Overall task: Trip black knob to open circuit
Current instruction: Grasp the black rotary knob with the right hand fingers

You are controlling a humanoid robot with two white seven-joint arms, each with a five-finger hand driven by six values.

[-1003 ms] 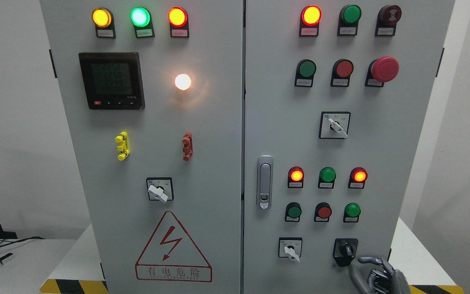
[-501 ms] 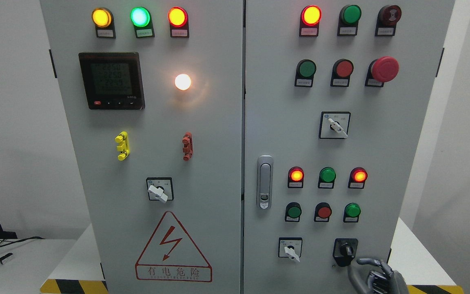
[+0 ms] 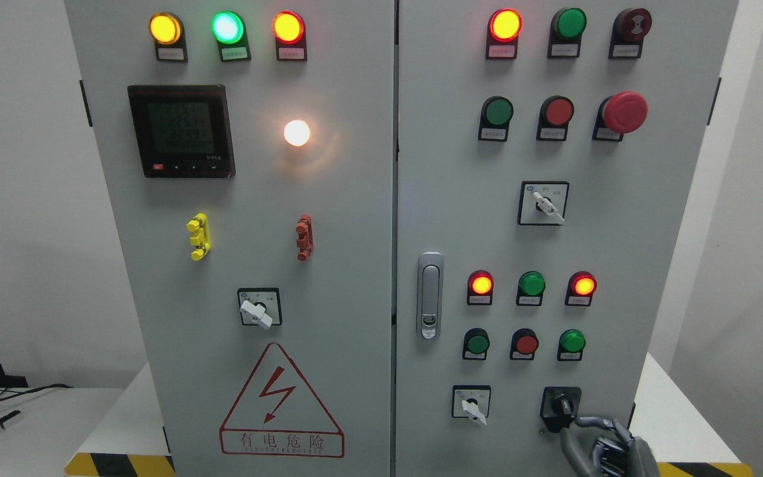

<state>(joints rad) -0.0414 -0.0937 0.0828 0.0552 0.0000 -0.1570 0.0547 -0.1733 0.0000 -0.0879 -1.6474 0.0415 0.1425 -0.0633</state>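
Your right hand (image 3: 603, 447) enters at the bottom edge, right of centre, and sits at the lower right corner of the cabinet's right door (image 3: 461, 218). Its grey fingers (image 3: 593, 422) are curled, with the upper finger arching toward the black knob (image 3: 560, 405). From this angle you cannot tell for certain whether a fingertip touches the knob or stops just short of it; nothing is clamped in the hand.

Locate the black knob on its black square plate, low on the right door, at the right end of the bottom row. Just to its left on the same row is a white selector switch (image 3: 471, 404). Directly above the knob are three small buttons, green, red and green (image 3: 572, 342), and above those three indicator lamps (image 3: 481, 284), the outer two lit red-orange. A silver door latch (image 3: 430, 295) stands at the door's left edge. Higher up you will find another white selector, more buttons and a red mushroom stop button (image 3: 625, 111).

On the left door (image 3: 156, 265) note a digital meter (image 3: 181, 130), a lit white lamp (image 3: 297, 133), three lit lamps along the top and a red lightning warning triangle (image 3: 281, 401) near the bottom.

Yellow and black hazard tape (image 3: 120, 464) runs along the base. Plain white walls (image 3: 24, 199) surround the cabinet, and cables (image 3: 17, 391) lie on a surface at the lower left.
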